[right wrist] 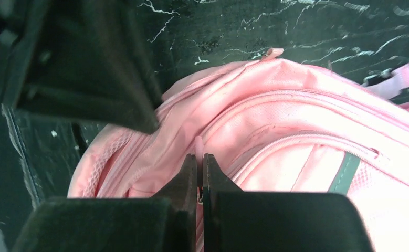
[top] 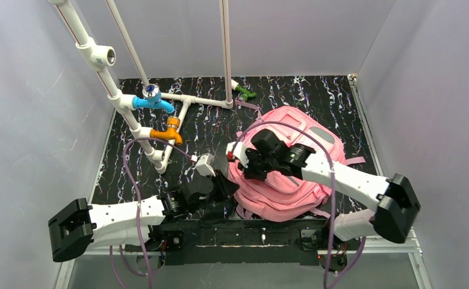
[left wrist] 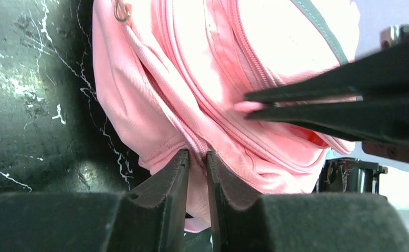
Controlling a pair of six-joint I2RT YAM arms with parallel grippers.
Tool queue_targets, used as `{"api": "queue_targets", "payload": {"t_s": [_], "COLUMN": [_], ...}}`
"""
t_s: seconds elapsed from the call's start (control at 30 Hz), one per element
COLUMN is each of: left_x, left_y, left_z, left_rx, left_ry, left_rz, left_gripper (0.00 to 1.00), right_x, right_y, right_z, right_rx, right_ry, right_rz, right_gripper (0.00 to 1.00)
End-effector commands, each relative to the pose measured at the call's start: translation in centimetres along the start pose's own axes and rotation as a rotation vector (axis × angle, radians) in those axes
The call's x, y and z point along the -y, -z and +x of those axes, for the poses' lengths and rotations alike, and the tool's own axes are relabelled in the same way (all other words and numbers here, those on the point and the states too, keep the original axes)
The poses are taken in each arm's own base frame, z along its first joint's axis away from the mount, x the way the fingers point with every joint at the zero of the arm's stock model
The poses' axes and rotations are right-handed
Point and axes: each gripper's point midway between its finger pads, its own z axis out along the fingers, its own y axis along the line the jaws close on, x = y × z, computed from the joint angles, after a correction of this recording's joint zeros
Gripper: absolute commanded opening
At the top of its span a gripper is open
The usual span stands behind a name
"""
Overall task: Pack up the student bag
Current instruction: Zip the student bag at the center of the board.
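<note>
Lower centre of the overhead view, the left gripper pinches a fold of the student bag, which lies centre-right, its jaws nearly closed. The right gripper clamps what looks like a pink zip pull. Packing seems barely begun, with the bag apparently zipped.

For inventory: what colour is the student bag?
The student bag is pink with grey trim; best in top external view.
</note>
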Motion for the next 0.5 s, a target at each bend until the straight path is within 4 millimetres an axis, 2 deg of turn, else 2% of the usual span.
{"api": "queue_targets", "payload": {"t_s": [0.0,0.07,0.17,0.2,0.3,0.37,0.4,0.47], "left_x": [-0.6,-0.7,-0.8,-0.9,-2.5,-2.3,-2.0,-1.2], "left_y": [-0.2,-0.3,0.0,0.2,1.0,0.9,0.8,0.6], "left_z": [-4.3,-3.8,-4.5,-4.8,-5.4,-4.8,-4.3,-3.0], "left_rx": [0.193,0.175,0.198,0.213,0.222,0.186,0.159,0.093], "left_ry": [0.034,0.05,0.024,0.018,0.028,0.002,0.015,0.066], "left_rz": [-0.037,-0.038,-0.041,-0.05,-0.154,-0.152,-0.14,-0.106], "left_gripper": [0.0,0.0,0.0,0.0,0.0,0.0,0.07,0.32], "right_x": [-2.5,-3.0,-2.6,-2.4,-3.4,-4.0,-4.1,-4.0], "right_y": [2.1,2.8,4.4,5.0,7.0,8.2,8.6,9.1], "right_z": [1.5,2.7,8.4,9.0,7.6,8.7,9.7,11.7], "right_rx": [0.0,-0.043,-0.276,-0.308,-0.216,-0.23,-0.252,-0.302], "right_ry": [0.256,0.442,0.644,0.675,0.732,0.742,0.748,0.773], "right_rz": [-0.105,-0.179,-0.251,-0.238,-0.233,-0.239,-0.238,-0.229], "right_gripper": [0.01,0.01,0.01,0.01,0.01,0.01,0.01,0.01]}}
